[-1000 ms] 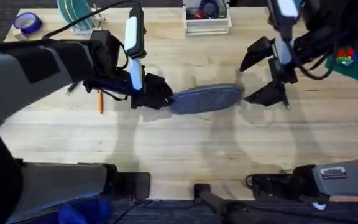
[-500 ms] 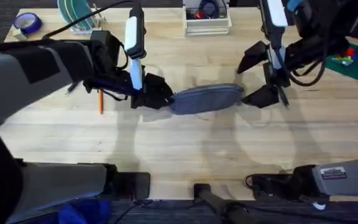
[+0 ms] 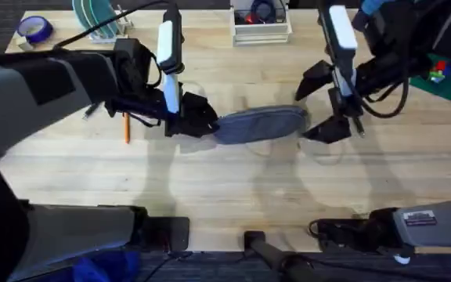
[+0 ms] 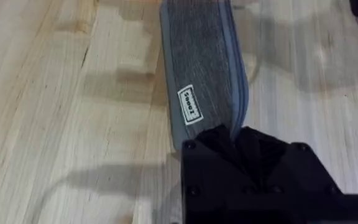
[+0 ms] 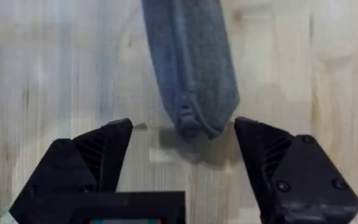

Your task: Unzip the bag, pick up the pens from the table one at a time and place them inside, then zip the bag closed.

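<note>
The grey-blue bag lies lengthwise in the middle of the table, its zipper closed. My left gripper is shut on the bag's left end; in the left wrist view the black fingers pinch the edge of the bag. My right gripper stands open at the bag's right end. In the right wrist view the end of the bag, with the zipper pull, lies between the spread fingers of the right gripper. An orange pen lies left of the left gripper.
A blue tape roll and a stack of green discs sit at the back left. A white tray is at the back centre and a green baseplate with bricks at the right. The near half of the table is bare wood.
My right gripper has moved left toward the bag's right end, staying open. The left gripper and the bag have not moved.
</note>
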